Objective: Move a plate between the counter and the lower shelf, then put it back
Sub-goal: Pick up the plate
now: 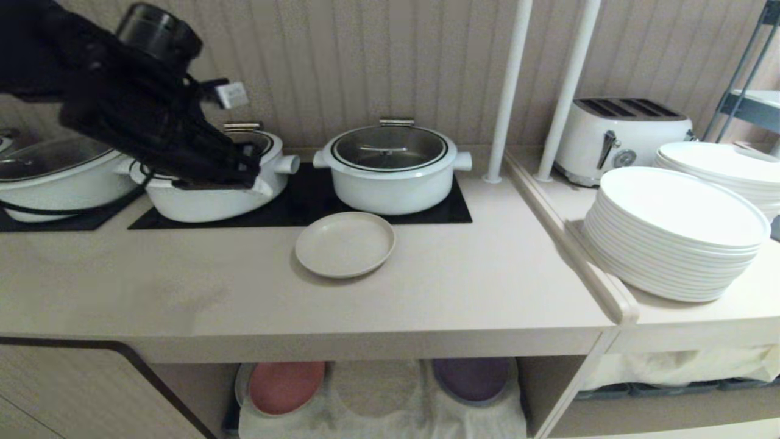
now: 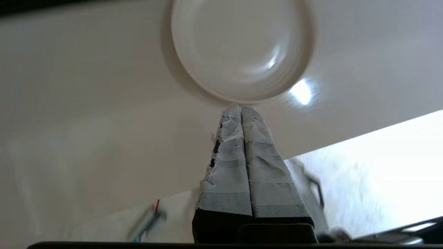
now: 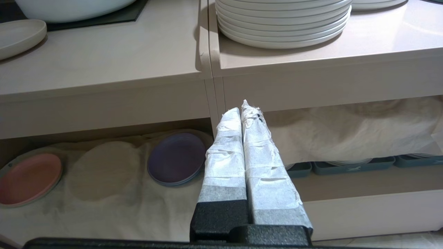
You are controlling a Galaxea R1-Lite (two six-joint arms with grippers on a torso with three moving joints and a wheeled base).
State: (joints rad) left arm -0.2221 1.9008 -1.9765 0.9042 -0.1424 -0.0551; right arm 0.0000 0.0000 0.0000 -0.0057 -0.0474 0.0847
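The plate (image 1: pixel 345 244) lies on the table (image 1: pixel 475 286), unheld, so the trip to the lower shelf (image 1: pixel 378 390) looks undone. The left gripper (image 2: pixel 241 108) hovers above, fingers pressed together, empty; the right gripper (image 3: pixel 245 105) likewise, parked low.

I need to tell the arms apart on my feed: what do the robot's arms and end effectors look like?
The left arm is matte black and bulky, with black cables and a small white tag. Both the left end effector and right end effector have two tapered fingers wrapped in frayed white tape on black bases.
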